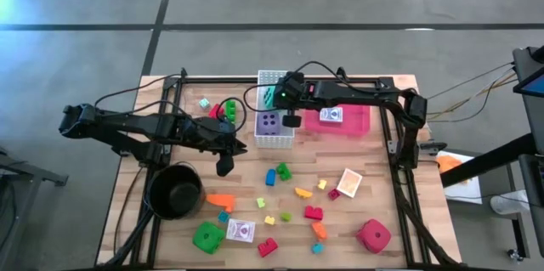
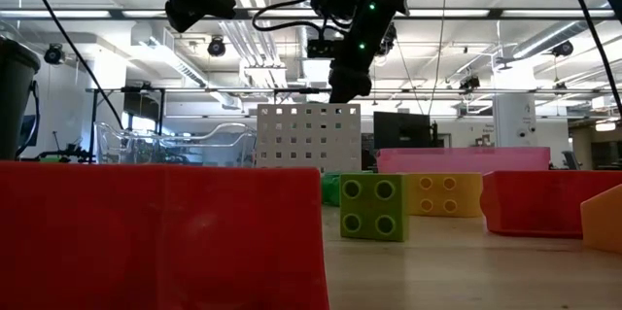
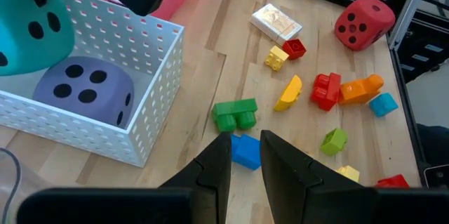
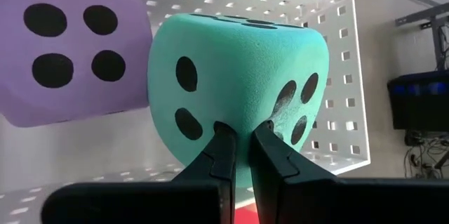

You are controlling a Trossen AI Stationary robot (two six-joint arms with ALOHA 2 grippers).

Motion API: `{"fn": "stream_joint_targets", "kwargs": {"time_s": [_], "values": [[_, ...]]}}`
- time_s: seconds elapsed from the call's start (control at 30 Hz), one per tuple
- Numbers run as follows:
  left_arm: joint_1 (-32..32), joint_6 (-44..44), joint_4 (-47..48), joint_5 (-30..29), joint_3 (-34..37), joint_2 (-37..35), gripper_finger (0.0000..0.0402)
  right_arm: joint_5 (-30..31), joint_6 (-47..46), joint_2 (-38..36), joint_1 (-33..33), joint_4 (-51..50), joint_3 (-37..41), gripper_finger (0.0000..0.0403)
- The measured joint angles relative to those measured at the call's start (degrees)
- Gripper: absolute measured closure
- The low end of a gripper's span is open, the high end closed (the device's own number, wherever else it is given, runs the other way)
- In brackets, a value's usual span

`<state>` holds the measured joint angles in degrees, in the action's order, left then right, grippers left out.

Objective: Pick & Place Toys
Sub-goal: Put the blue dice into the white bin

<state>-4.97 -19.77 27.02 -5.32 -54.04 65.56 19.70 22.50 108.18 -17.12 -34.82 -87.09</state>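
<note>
My right gripper (image 4: pixel 242 136) is shut on a teal die (image 4: pixel 238 76) and hangs over the white perforated basket (image 1: pixel 274 111). The teal die (image 1: pixel 269 94) is over the basket's far part. A purple die (image 1: pixel 270 122) rests on the basket's floor, four dots up. Loose toys lie on the wood: small bricks (image 3: pixel 235 114), a red die (image 1: pixel 374 235), a green die (image 1: pixel 207 237) and card packs (image 1: pixel 349 183). My left gripper (image 3: pixel 244 155) hangs above the table left of the basket, open by a narrow gap with nothing in it. My right gripper pinches the teal die at an edge between two dotted faces (image 4: pixel 242 115), only a small bit of foam between the two fingertips. The foam is dented in there. The fingers slant down from the table's right side. The die is lifted clear, above the basket's floor.
A round black pot (image 1: pixel 176 190) stands at the near left under the left arm. A pink tray (image 1: pixel 344 121) with a card pack sits right of the basket. Bricks are scattered over the table's near middle; a black frame (image 1: pixel 399 160) runs round the edges.
</note>
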Motion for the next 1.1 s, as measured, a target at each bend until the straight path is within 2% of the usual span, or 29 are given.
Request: {"fn": "stream_joint_targets", "kwargs": {"time_s": [0.27,0.73,1.1], "values": [[0.0,0.0,0.0,0.0,0.0,0.0,0.0321,-0.15,0.02,-0.02,0.37,-0.8,-0.02,0.039],[0.0,-0.02,0.0,0.0,0.0,0.0,0.0321,-4.5,-1.51,-0.13,1.81,-3.43,-0.02,0.039],[0.0,-0.04,0.0,0.0,0.0,0.0,0.0321,-4.57,-1.55,-0.11,1.86,-3.75,0.0,0.039]]}}
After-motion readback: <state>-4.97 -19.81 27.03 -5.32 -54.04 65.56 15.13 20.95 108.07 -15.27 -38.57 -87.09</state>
